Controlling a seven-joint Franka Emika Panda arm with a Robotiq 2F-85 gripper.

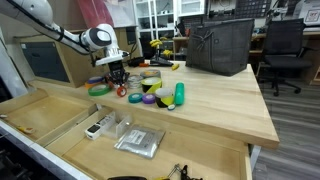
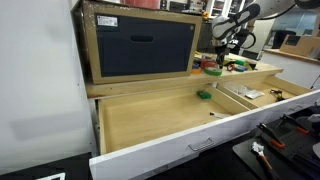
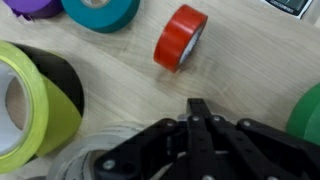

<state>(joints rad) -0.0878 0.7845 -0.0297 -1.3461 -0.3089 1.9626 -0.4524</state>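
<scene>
1. The gripper (image 3: 197, 108) is fully closed, its fingertips pressed together with nothing between them. It hangs low over the table (image 1: 225, 100) among the tape rolls.
2. The red roll (image 3: 180, 38) stands on edge just ahead of the fingertips, apart from them.
3. In the wrist view, a lime roll (image 3: 30, 100) lies to the left, a teal roll (image 3: 100, 12) lies at the top left, and a green roll (image 3: 308, 115) is at the right edge.
4. For a clean grip on the red roll, the jaws would probably need to open first and then straddle its flat faces.
5. A roll on edge may roll away if nudged, so a straight, slow descent seems wise, keeping clear of the lime roll.
</scene>
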